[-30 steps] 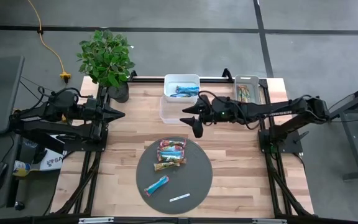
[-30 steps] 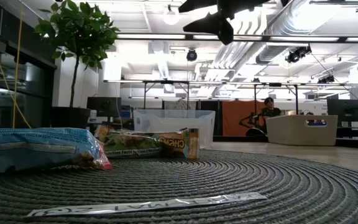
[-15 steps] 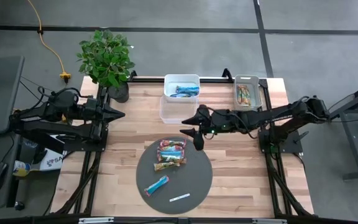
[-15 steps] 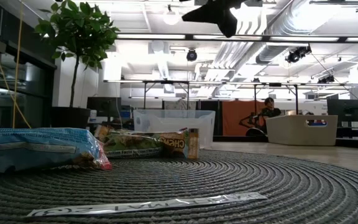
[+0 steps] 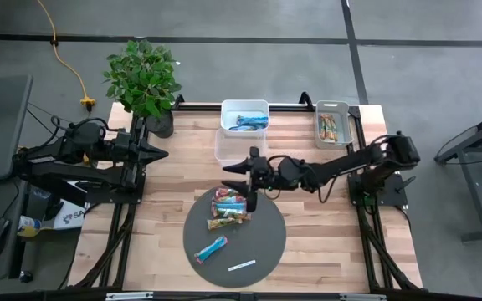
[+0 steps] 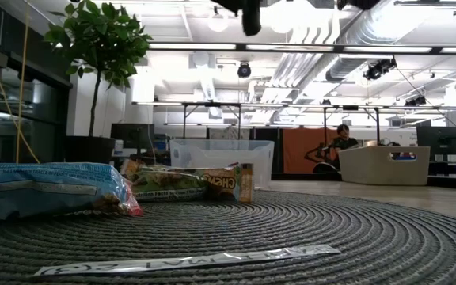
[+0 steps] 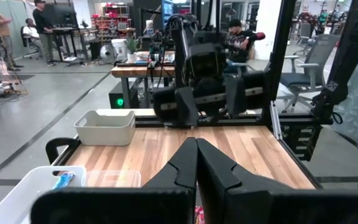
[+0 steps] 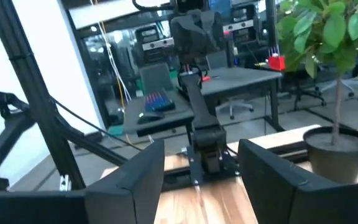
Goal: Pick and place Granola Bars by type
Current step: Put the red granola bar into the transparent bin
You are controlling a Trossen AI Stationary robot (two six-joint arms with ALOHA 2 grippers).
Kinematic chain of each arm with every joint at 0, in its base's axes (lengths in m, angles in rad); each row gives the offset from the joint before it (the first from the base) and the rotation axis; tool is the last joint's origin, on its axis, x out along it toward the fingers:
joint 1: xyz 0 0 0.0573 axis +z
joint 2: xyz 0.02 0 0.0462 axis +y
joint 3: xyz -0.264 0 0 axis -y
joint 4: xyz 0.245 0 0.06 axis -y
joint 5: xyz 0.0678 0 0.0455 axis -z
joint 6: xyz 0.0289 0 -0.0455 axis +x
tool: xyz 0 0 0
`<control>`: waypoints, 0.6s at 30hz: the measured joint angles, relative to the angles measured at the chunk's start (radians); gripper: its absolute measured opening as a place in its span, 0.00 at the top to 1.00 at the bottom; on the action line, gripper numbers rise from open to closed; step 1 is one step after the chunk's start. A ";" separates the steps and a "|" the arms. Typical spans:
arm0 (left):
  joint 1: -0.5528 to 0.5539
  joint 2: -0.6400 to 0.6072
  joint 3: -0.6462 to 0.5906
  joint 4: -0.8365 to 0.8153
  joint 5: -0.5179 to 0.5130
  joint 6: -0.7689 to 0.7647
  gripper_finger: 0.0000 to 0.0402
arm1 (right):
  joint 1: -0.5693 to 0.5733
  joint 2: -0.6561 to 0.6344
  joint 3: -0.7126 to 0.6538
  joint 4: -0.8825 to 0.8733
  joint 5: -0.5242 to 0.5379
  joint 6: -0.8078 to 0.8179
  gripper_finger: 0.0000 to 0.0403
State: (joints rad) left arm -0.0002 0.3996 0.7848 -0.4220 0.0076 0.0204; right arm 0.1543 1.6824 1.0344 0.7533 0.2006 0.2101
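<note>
Several Granola Bars lie flat on a round dark mat (image 5: 262, 242): two red-pink ones (image 5: 231, 196), a tan-and-green one (image 5: 227, 221) and two blue ones (image 5: 211, 248). In the low view a blue bar (image 6: 46, 190) and the tan-and-green bar (image 6: 188, 184) lie on the mat. My right gripper (image 5: 243, 184) hangs open in the air over the mat's far edge, above the red-pink bars, with nothing between its fingers (image 8: 201, 186). My left gripper (image 5: 162, 153) waits shut at the table's left side (image 7: 196, 168).
At the far edge stand a white bin (image 5: 244, 107) holding blue bars, a clear bin (image 5: 224, 150) in front of it, and a grey bin (image 5: 344, 125) with tan-and-green bars. A thin white strip (image 5: 242, 266) lies near the mat's front. A potted plant (image 5: 145, 79) stands far left.
My right gripper has swung from beside the clear bin toward the table's left and near edges, ending over the red-pink bars at the mat's far edge, and its fingers have tipped up toward level. The bars have not moved.
</note>
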 joint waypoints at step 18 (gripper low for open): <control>0.000 0.000 0.000 0.000 0.000 0.000 1.00 | -0.002 0.059 -0.001 -0.224 -0.016 0.318 0.53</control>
State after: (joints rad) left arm -0.0002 0.3997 0.7849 -0.4220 0.0075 0.0206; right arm 0.1525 1.7412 1.0332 0.5294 0.1843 0.5285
